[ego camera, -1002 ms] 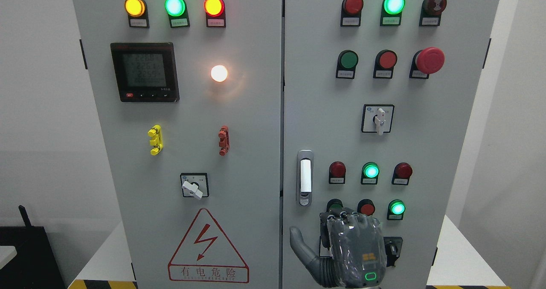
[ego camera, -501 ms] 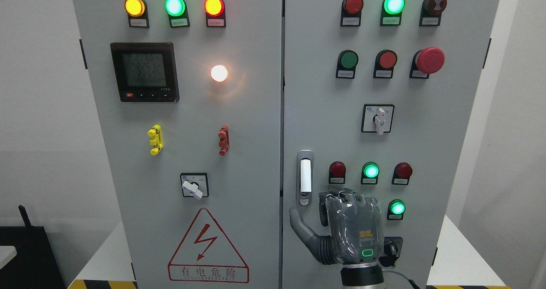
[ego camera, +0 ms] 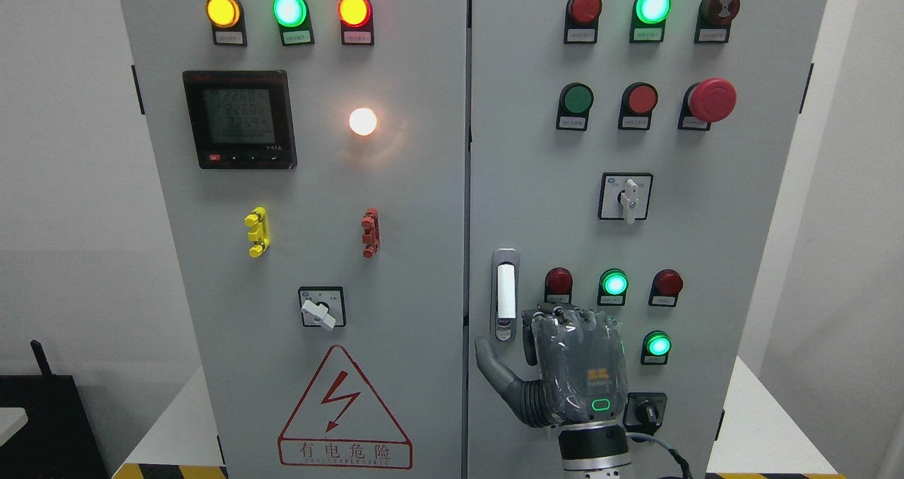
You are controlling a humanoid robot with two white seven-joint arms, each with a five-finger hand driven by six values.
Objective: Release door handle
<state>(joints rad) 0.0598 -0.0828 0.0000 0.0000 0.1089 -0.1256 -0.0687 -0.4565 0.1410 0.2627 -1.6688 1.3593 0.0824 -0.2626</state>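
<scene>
Door handle (ego camera: 505, 294) at lower centre of frame, upright in its grey recess on right-hand cabinet door (ego camera: 537, 182), just right of the seam between the two doors. Right hand (ego camera: 565, 369) entering from bottom edge right of middle, back of the hand toward the camera, placed just below and to the right of the handle. Fingers curled in toward the door panel, thumb (ego camera: 494, 369) stretched out to the left beneath the handle's lower end; holding nothing, not even the handle. Lit green lamps (ego camera: 614, 282) beside the knuckles, danger sign (ego camera: 345, 412) at lower left on the other door.
</scene>
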